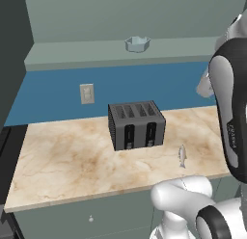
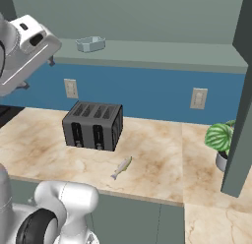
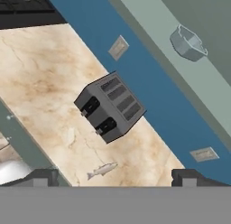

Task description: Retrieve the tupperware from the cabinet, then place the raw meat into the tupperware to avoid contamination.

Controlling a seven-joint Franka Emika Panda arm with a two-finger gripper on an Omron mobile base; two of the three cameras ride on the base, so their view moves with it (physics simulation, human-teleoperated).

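Left base cam first: the tupperware [image 1: 137,44] sits up on the open cabinet [image 1: 96,52] shelf, near the front edge, right above the toaster [image 1: 136,125]. The toaster stands on the marble counter [image 1: 62,161] close to the blue back wall, slots up, levers facing us. The raw meat [image 1: 182,156], really a little silvery fish, lies flat on the counter off to the right of the toaster and closer to the front edge, not touching it. There's a wall outlet [image 1: 87,93] on the blue wall to the left of the toaster. The arm takes up the right side of the shot.

Right base cam: same setup from the other side. Tupperware [image 2: 90,43] on the shelf at upper left, toaster [image 2: 93,125] below it, fish [image 2: 121,167] lying diagonally in front of the toaster near the counter edge. A potted plant [image 2: 220,139] sits at the far right, half hidden behind an open cabinet door [image 2: 241,90]. The robot's hand hangs at the upper left, well apart from the shelf.

Hand cam, rolled a lot: the gripper [image 3: 117,177] has its jaws spread wide with nothing between them. The fish [image 3: 102,170] shows just above the tips, the toaster [image 3: 109,106] is mid-frame, and the tupperware [image 3: 188,43] is at upper right on the shelf.
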